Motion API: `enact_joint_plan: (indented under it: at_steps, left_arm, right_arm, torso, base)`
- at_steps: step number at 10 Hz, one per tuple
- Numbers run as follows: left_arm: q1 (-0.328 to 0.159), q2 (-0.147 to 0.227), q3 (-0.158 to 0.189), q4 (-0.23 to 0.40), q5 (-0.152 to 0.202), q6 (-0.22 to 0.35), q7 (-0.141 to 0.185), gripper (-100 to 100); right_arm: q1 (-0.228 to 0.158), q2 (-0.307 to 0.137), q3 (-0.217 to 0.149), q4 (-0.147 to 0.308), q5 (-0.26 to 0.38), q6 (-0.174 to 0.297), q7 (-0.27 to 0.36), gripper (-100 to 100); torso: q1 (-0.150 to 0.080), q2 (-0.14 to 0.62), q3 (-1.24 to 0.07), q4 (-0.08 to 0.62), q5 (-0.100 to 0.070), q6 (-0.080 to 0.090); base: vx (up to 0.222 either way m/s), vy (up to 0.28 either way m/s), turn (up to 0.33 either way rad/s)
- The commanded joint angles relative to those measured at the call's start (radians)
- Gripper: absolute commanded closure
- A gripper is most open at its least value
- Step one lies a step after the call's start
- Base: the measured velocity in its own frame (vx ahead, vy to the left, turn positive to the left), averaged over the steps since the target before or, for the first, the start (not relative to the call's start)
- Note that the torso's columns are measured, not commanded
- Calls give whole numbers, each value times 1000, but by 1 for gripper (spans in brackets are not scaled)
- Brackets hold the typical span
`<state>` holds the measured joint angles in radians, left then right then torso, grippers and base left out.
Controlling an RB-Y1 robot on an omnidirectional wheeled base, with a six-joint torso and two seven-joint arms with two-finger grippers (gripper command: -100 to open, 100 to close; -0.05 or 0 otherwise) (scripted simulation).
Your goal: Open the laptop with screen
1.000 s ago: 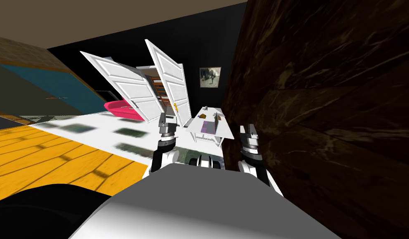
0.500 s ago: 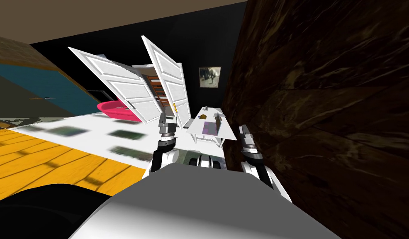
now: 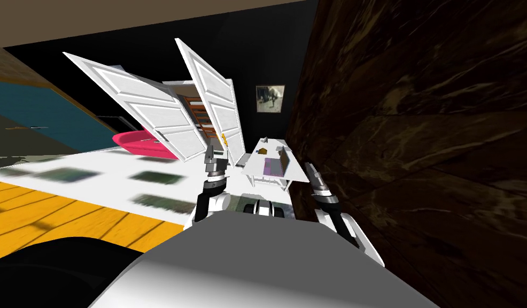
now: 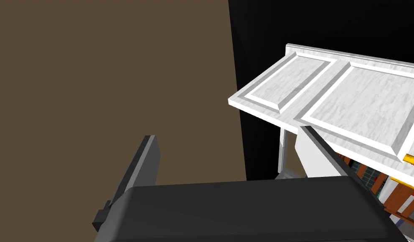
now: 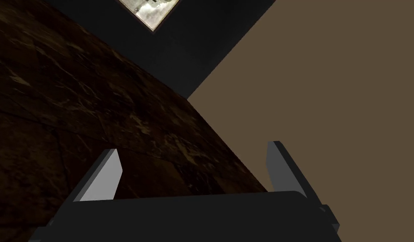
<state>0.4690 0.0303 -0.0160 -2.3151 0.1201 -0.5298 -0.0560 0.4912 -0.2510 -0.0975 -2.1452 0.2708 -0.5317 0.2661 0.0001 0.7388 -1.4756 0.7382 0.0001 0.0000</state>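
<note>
Facing a white table (image 3: 254,160) set along a dark brown wall (image 3: 417,133), we see the laptop (image 3: 274,163) lying on its top, ahead of both arms and well apart from them. In the head view it sits between the left gripper (image 3: 215,156) and the right gripper (image 3: 309,168), farther out than either and somewhat nearer the right one. Its purplish base (image 3: 269,164) lies flat, with the lid (image 3: 283,158) raised from the edge on the wall side, so the inner face looks toward the two white doors (image 3: 145,115). The hinge line, its long axis, runs away from us along the table's length. A small brown object (image 3: 262,150) rests on the table just beyond the laptop, and a framed picture (image 3: 271,99) hangs on the dark far wall above. Both arms are held up in front of the chest, short of the table's near edge. Seen from the left wrist, the left gripper (image 4: 227,133) stands wide, its fingers (image 4: 145,159) spread with nothing between them and one panelled door (image 4: 328,92) beyond. The right gripper (image 5: 192,147) is likewise spread wide and empty, its fingers (image 5: 105,176) pointing up along the brown wall.
</note>
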Motion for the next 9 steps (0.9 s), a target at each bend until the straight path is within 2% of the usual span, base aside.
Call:
enact_joint_plan:
  at_steps: [1,4,5,8,9]
  left_arm:
    - [0,0,0,0,0,0,0,0]
    - [0,0,0,0,0,0,0,0]
    - [0,0,0,0,0,0,0,0]
    - [0,0,0,0,0,0,0,0]
    - [0,0,0,0,0,0,0,0]
  right_arm:
    - [1,-12,-16,10,61,16,45,-100]
    - [-3,-44,-46,35,158,47,127,-100]
    - [-3,-44,-46,35,169,47,127,-100]
    - [-9,-86,-78,67,267,80,211,-100]
    - [-9,-86,-78,67,280,80,211,-100]
  torso:
    - [0,-1,0,0,0,0]
    - [0,-1,0,0,0,0]
    - [2,-2,-1,0,1,0]
    - [0,0,0,0,0,0]
    - [2,-1,-1,0,0,0]
  base:
    - [51,86,-30]
    - [53,85,-64]
    - [49,88,-25]
    - [50,107,-62]
    - [46,99,-30]
